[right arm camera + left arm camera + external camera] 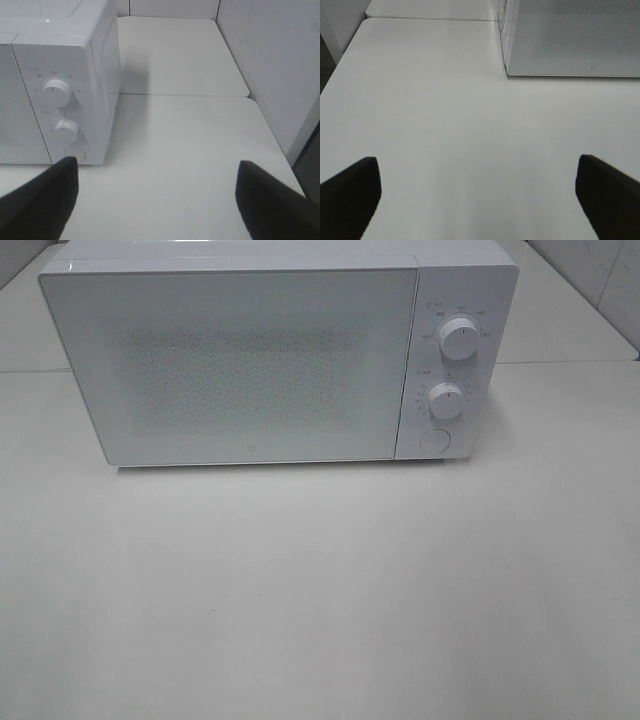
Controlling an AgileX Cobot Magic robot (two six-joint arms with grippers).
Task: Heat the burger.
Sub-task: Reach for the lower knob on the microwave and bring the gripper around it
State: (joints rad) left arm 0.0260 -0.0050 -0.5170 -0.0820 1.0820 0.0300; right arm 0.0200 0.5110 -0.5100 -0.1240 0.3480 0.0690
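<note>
The burger is out of view in every frame. A white microwave [240, 350] stands at the back of the white table, its door shut. Neither arm shows in the exterior high view. In the left wrist view my left gripper [477, 195] stands open over bare table, its dark fingers [350, 195] spread wide, with the microwave's front corner [570, 40] ahead. My right gripper [157, 195] is open too, nothing between its fingers [40, 200], and the microwave's control panel [57, 115] lies ahead of it.
The control panel carries two round knobs [457, 338] [446, 398] and a round button [434, 439]. White tabletop [320, 590] spreads in front of the microwave. A white wall panel [270, 65] borders the table on the right side.
</note>
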